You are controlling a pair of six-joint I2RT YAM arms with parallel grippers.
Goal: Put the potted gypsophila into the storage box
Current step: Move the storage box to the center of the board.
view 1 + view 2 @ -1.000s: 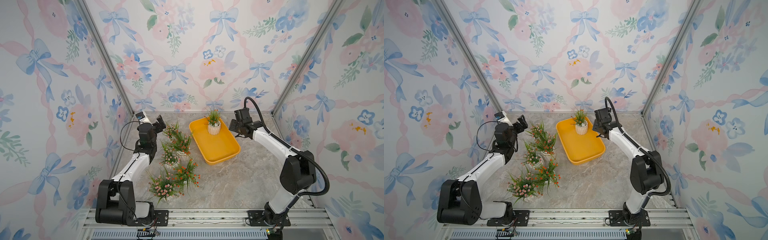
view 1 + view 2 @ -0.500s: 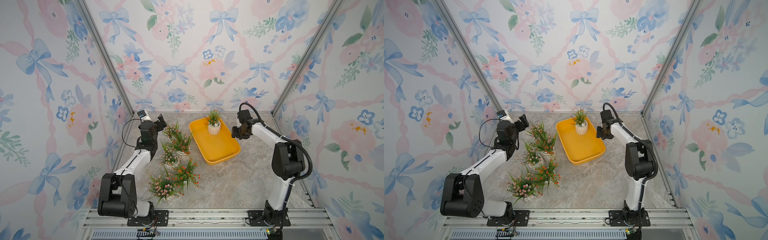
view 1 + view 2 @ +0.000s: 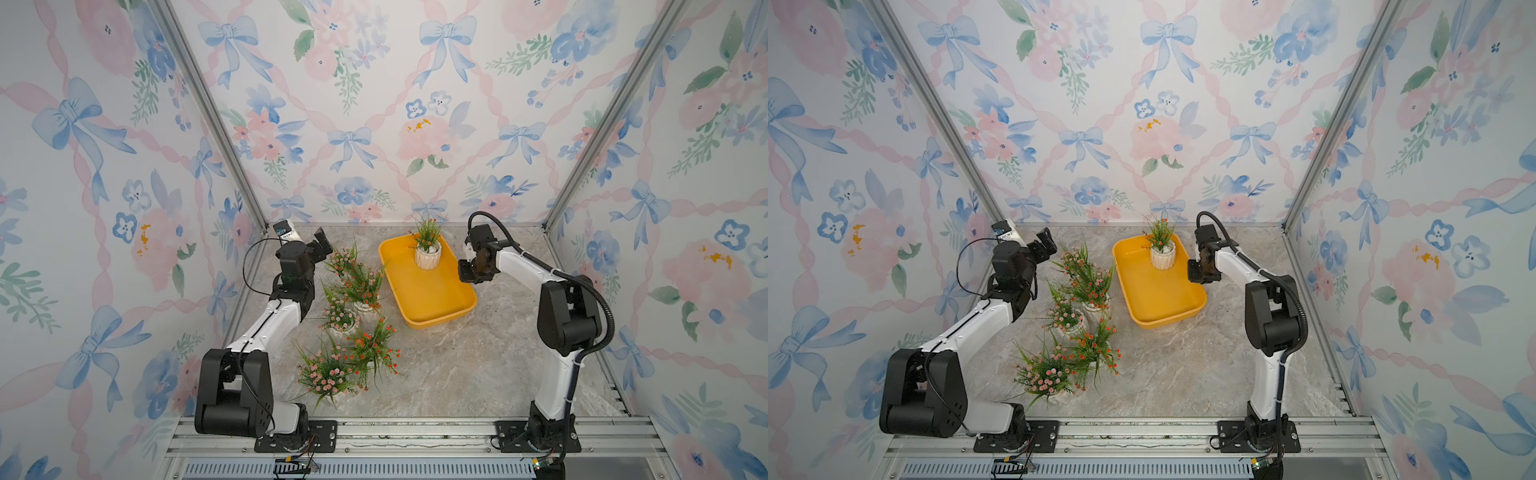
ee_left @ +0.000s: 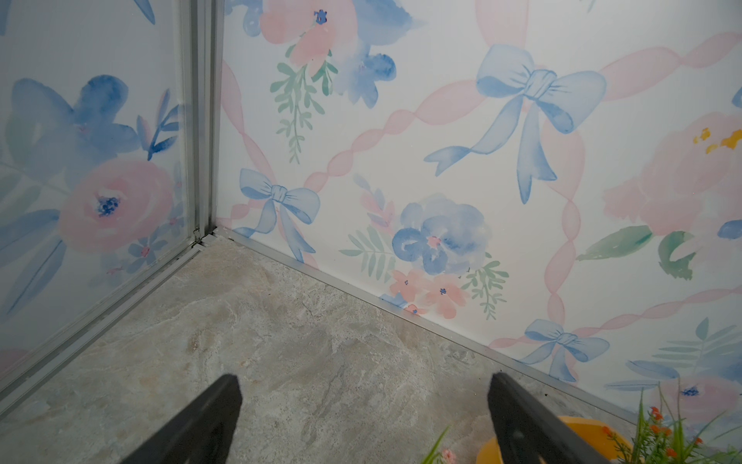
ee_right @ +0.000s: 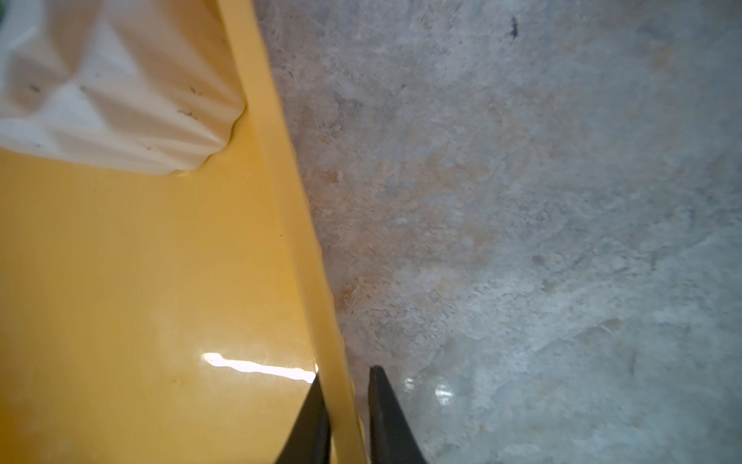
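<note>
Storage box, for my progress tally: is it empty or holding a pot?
Holding one pot. A white ribbed pot with orange-flowered greenery stands upright inside the storage box, at its far end.

The box (image 5: 160, 281) is smooth, glossy plastic with glare on its floor. Inside the box, the pot (image 5: 120, 100) looks like matt white ribbed ceramic. The table (image 5: 522, 201) beside the box is stone-patterned and faintly shiny. At the box rim, the right gripper (image 5: 343, 397) has matt black fingers (image 5: 387, 422). Behind the box, the wall (image 4: 441, 140) is smooth printed sheet in dull metal frames (image 4: 202, 120).
</note>
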